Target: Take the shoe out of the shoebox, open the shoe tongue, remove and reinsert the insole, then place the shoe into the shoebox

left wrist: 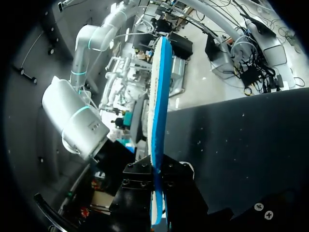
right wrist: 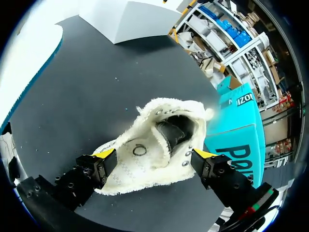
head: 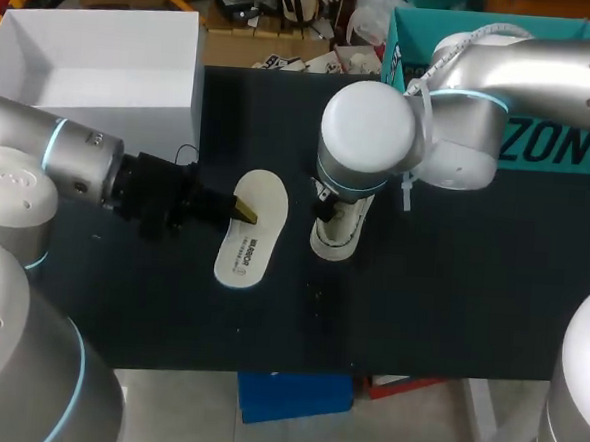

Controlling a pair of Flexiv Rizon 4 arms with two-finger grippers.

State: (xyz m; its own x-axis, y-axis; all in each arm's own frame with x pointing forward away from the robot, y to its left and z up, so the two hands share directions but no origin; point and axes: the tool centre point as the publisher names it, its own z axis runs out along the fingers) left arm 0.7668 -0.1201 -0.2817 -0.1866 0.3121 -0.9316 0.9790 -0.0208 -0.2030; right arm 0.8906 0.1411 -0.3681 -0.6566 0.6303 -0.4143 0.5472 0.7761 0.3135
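Note:
A cream insole [head: 252,228] with a blue edge is lifted off the black table [head: 452,281], and my left gripper [head: 244,210] is shut on its side. In the left wrist view the insole [left wrist: 158,96] stands edge-on, pinched between the black fingers of the left gripper [left wrist: 157,203]. The fuzzy white shoe [head: 341,230] lies on the table just right of the insole, mostly under my right wrist. From the right wrist, the shoe [right wrist: 145,159] shows its tongue pulled open. My right gripper [right wrist: 154,155] is open, one yellow tip on either side of the shoe.
The white shoebox [head: 94,63] stands open at the back left corner. A teal box [head: 540,146] sits at the back right, close behind my right arm. Bare black tabletop lies in front of the shoe and to the right.

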